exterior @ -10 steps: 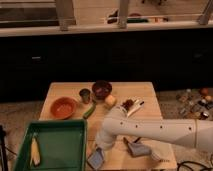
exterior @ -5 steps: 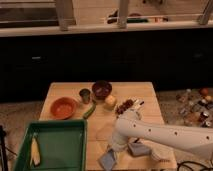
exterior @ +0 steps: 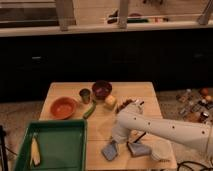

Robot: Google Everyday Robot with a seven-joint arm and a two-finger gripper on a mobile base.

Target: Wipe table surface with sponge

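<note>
The table surface (exterior: 100,122) is a light tan wooden top. The sponge (exterior: 110,150), a flat blue-grey pad, lies on it near the front edge, right of the green tray. My gripper (exterior: 115,141) comes in from the right on a white arm (exterior: 165,131) and points down onto the sponge. It is shut on the sponge and presses it on the table. A greyish-blue block with a white part (exterior: 140,149) lies just right of the sponge, under the arm.
A green tray (exterior: 52,134) holding a pale yellow item (exterior: 34,150) is at the front left. At the back stand an orange bowl (exterior: 63,107), a small cup (exterior: 85,95), a dark bowl (exterior: 102,90), a yellow chunk (exterior: 110,101) and a green vegetable (exterior: 89,110).
The gripper and the sponge have moved together to the right along the table's front edge, then a little away from that edge.
</note>
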